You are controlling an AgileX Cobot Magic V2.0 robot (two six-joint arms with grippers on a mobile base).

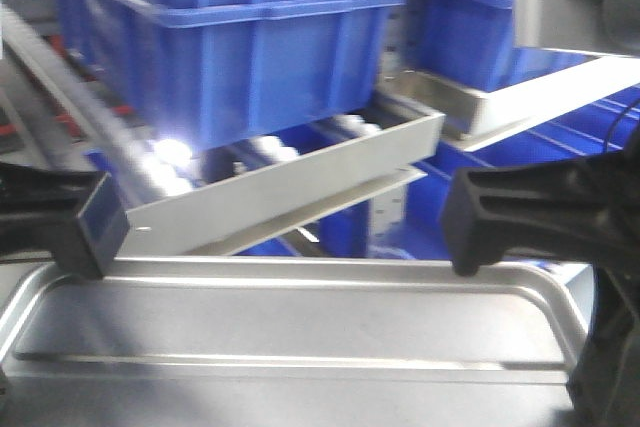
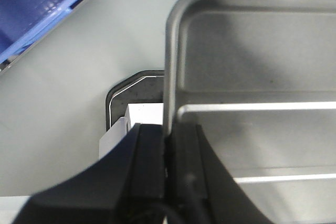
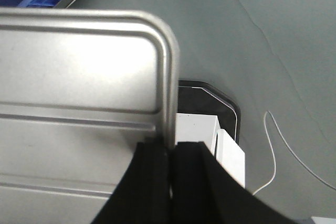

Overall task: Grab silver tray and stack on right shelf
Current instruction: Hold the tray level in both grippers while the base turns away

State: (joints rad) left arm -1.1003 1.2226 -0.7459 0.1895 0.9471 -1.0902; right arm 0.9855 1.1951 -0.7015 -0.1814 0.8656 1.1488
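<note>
Clamps at both ends: left gripper (image 2: 167,153) is closed on the left rim of the silver tray (image 2: 252,77), and right gripper (image 3: 170,156) is closed on its right rim, each edge pinched btwn black fingers. Tray sits level at near side of front view, ribs running left-right. It's apart from the right shelf (image 1: 290,182), farther off w/ a blue bin (image 1: 230,37) over its rollers.

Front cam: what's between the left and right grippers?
Only the silver tray, shown in the exterior front view. The left gripper and right gripper both pinch it.
</note>
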